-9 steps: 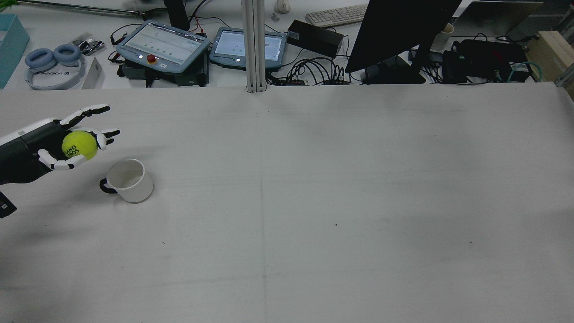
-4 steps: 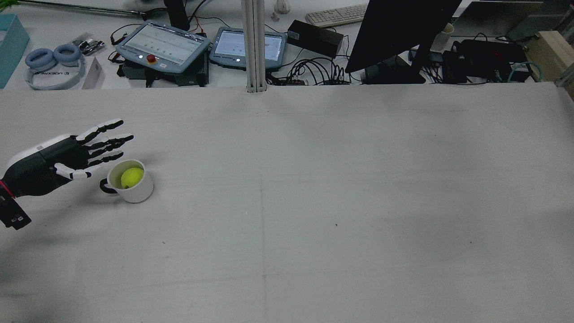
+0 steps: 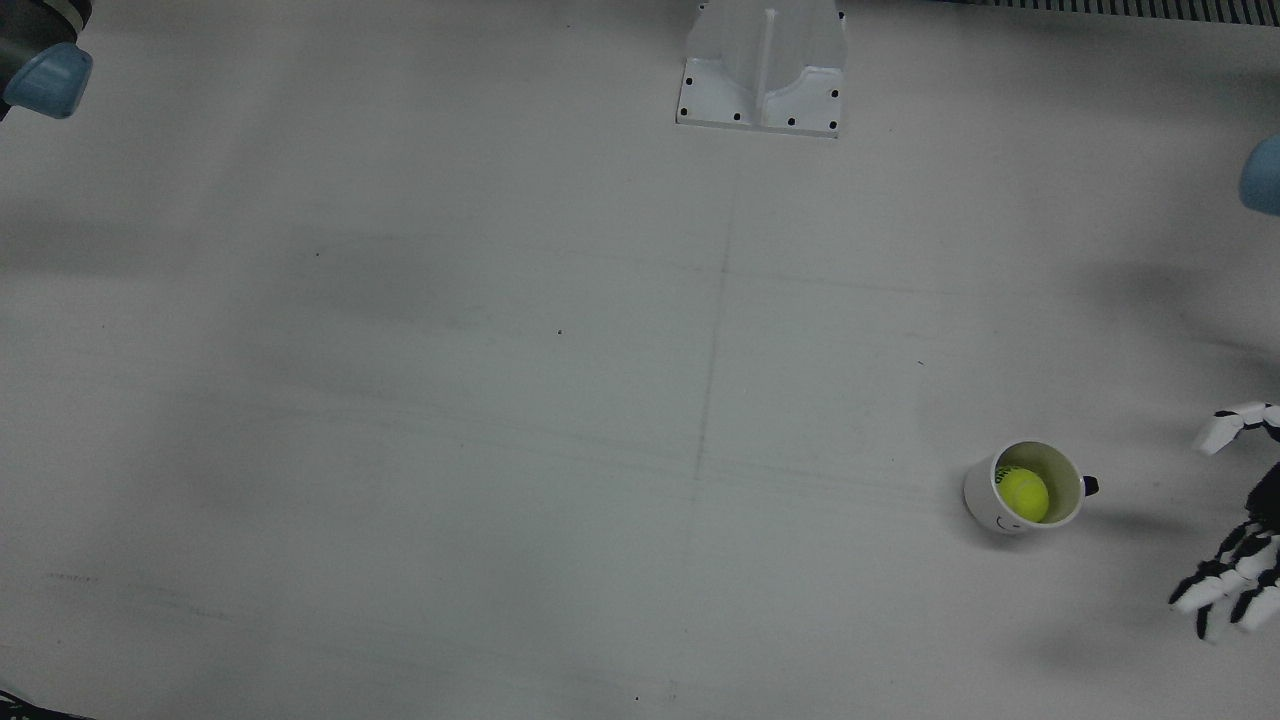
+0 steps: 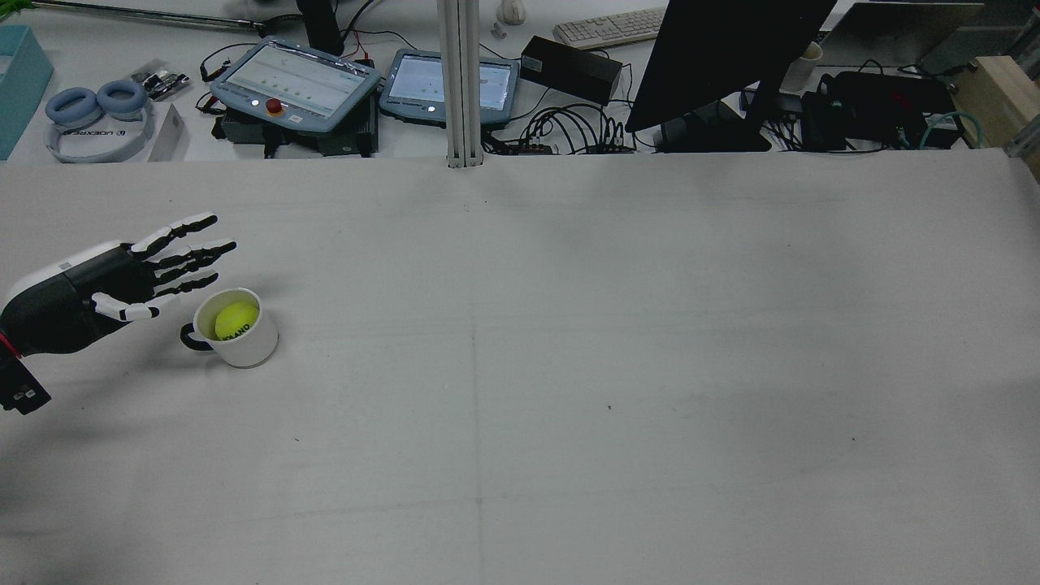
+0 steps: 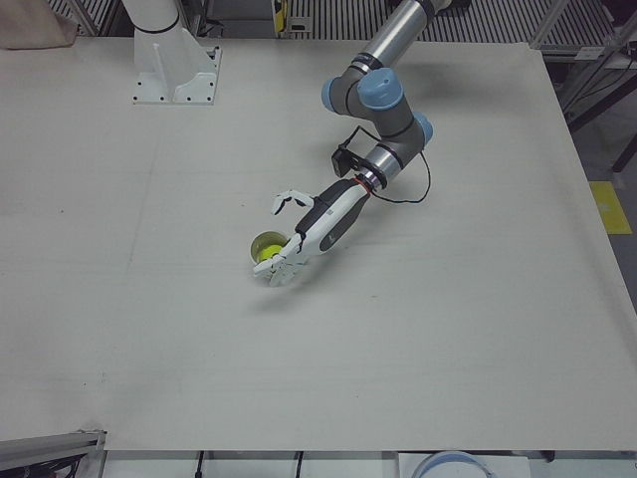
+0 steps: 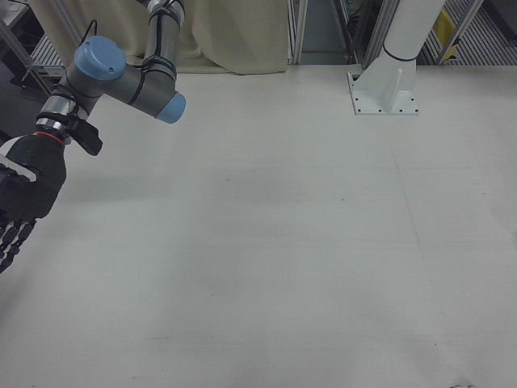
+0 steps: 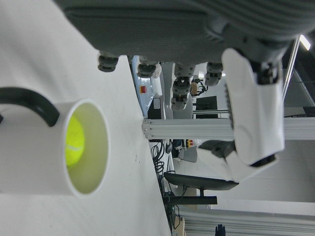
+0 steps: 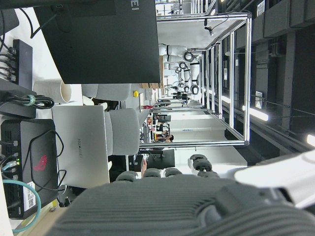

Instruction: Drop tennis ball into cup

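Note:
The yellow-green tennis ball [image 4: 236, 320] lies inside the white cup [image 4: 248, 351], which stands upright on the table with its black handle toward my left hand. The ball [image 3: 1024, 494] and cup [image 3: 982, 498] also show in the front view. My left hand [image 4: 114, 280] is open and empty, fingers spread, hovering just left of the cup and a little above it. It shows in the left-front view [image 5: 317, 227] beside the cup [image 5: 255, 243]. The left hand view looks into the cup [image 7: 29, 172] at the ball [image 7: 75, 143]. My right hand [image 6: 20, 198] hangs off the table's side, fingers straight and empty.
The grey table [image 4: 569, 366] stretches wide to the right of the cup. A white pedestal [image 3: 762, 70] stands at the robot's side. Beyond the far edge lie tablets [image 4: 296, 85], headphones [image 4: 97, 118], cables and a monitor [image 4: 723, 65].
My left hand opened and let the ball go. The ball fell into the cup and settled there. The hand dropped lower, then drew slightly back left.

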Motion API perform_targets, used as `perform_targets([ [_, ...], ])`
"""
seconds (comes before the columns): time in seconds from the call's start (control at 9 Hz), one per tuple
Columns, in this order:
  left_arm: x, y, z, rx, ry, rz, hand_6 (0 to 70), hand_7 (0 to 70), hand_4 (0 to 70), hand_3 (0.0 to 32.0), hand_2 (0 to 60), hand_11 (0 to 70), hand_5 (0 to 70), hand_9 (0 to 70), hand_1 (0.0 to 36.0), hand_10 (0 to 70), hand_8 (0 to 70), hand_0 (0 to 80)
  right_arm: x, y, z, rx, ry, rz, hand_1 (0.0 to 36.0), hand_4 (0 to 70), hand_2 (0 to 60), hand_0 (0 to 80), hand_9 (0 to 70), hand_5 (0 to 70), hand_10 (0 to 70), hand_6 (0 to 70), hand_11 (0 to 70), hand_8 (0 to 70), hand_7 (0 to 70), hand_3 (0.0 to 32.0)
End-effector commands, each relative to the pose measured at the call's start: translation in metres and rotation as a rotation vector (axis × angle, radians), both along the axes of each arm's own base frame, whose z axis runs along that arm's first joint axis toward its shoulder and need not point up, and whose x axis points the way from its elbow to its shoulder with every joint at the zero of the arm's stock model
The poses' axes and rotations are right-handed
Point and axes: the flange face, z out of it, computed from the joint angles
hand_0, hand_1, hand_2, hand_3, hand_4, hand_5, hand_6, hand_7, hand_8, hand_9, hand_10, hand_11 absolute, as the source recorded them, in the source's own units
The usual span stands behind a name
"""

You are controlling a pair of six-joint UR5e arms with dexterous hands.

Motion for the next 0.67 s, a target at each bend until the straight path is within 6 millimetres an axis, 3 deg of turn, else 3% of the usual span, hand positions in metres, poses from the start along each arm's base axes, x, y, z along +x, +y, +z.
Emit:
perform_targets([
  [0.0,-0.180,-0.014,0.012,0.000,-0.017,-0.275,20.3,4.3,0.0,16.0,48.1,5.4,11.4,0.1,27.9,2.0,3.4,50.0,0.001,0.000,0.000,0.000,0.000,0.001,0.0,0.0,0.0,0.0,0.0,0.0,0.0,0.0,0.0,0.0,0.0,0.0],
  [0.11,-0.186,-0.013,0.014,-0.016,-0.019,-0.287,16.4,5.7,0.0,15.2,47.5,5.7,9.7,0.2,25.3,2.4,2.7,48.0,0.000,0.000,0.001,-0.001,0.000,0.000,0.0,0.0,0.0,0.0,0.0,0.0,0.0,0.0,0.0,0.0,0.0,0.0],
  [0.22,-0.198,-0.012,0.020,-0.028,-0.022,-0.308,16.4,5.5,0.0,16.0,41.9,6.1,10.0,0.1,25.4,2.6,2.7,49.0,0.001,0.000,0.001,-0.001,0.000,0.001,0.0,0.0,0.0,0.0,0.0,0.0,0.0,0.0,0.0,0.0,0.0,0.0],
  [0.44,-0.199,-0.012,0.026,-0.037,-0.022,-0.309,4.5,6.1,0.0,18.8,33.6,5.8,8.3,0.0,27.1,2.2,0.6,50.9,0.000,0.000,0.000,0.000,0.000,0.000,0.0,0.0,0.0,0.0,0.0,0.0,0.0,0.0,0.0,0.0,0.0,0.0],
  [0.56,-0.199,-0.012,0.025,-0.035,-0.021,-0.309,8.4,5.1,0.0,18.6,33.7,5.8,9.4,0.0,26.8,2.2,1.3,51.2,0.001,0.000,0.000,0.000,0.000,0.001,0.0,0.0,0.0,0.0,0.0,0.0,0.0,0.0,0.0,0.0,0.0,0.0],
])
